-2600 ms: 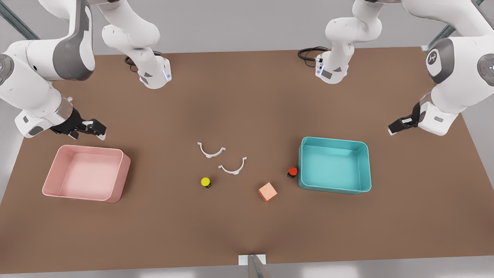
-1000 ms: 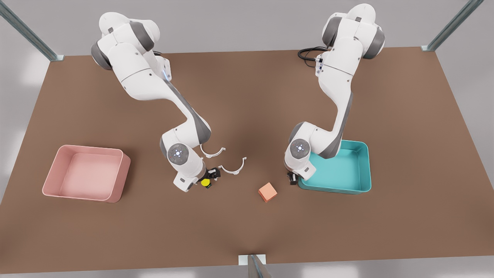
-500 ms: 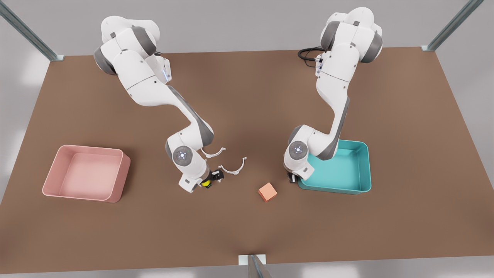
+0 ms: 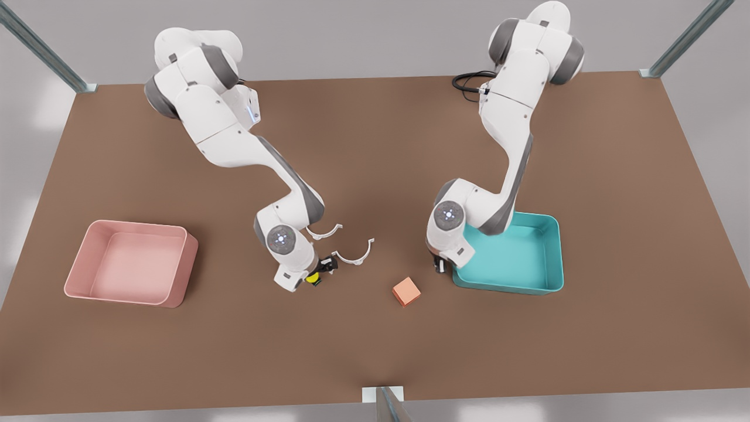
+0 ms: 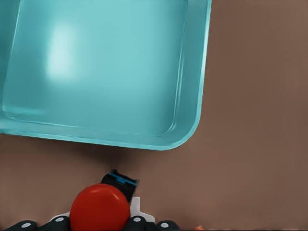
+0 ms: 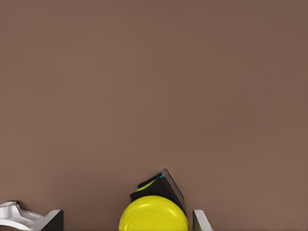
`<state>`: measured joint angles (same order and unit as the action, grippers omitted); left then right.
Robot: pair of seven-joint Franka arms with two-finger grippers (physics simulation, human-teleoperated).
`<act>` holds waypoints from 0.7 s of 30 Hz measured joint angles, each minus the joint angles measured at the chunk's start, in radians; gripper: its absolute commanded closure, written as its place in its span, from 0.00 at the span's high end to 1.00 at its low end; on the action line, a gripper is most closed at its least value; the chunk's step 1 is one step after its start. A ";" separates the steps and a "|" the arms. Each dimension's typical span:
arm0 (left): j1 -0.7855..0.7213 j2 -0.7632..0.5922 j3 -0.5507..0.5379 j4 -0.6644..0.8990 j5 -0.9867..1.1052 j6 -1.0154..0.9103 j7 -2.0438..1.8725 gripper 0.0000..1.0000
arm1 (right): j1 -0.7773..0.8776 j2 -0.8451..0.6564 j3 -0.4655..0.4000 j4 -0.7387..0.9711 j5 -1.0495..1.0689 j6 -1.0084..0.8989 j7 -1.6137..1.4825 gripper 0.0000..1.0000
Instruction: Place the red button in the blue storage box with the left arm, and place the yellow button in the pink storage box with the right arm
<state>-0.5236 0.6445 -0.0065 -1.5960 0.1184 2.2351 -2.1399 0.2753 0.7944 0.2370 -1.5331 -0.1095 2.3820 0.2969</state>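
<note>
The red button sits between my left gripper's fingers, which press against its cap, just outside a corner of the blue storage box. In the front view this gripper hangs beside the blue storage box and hides the button. My right gripper straddles the yellow button near the table's middle. In the right wrist view the yellow button lies between the fingers with gaps on both sides, so that gripper is open. The pink storage box stands empty at the front view's left.
A salmon-orange cube lies between the two grippers, nearer the front edge. Two white curved clips lie just behind the right gripper; one clip's end is close to a finger. Brown table stretches bare behind.
Both arms swung in from the table's sides and came down over the buttons. In the last half second the left arm's wrist rose slightly; the right arm hardly moved.
</note>
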 measured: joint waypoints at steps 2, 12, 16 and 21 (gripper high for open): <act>-0.006 -0.051 -0.001 0.000 0.004 -0.049 0.003 0.51 | 0.001 0.014 -0.001 -0.001 -0.009 0.017 -0.003 1.00; 0.150 -0.207 0.002 -0.059 0.007 -0.279 0.116 0.51 | -0.003 0.049 -0.007 -0.030 -0.057 0.114 -0.017 0.63; 0.233 -0.179 0.002 -0.078 0.001 -0.308 0.202 0.51 | -0.007 0.028 -0.006 -0.031 -0.059 0.131 -0.023 0.60; 0.242 -0.162 0.001 -0.099 -0.015 -0.322 0.287 0.99 | -0.092 -0.121 0.007 -0.032 -0.059 0.074 -0.028 0.48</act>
<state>-0.2817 0.4822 -0.0053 -1.6950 0.1031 1.9130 -1.8527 0.1831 0.6738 0.2444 -1.5649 -0.1682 2.4564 0.2691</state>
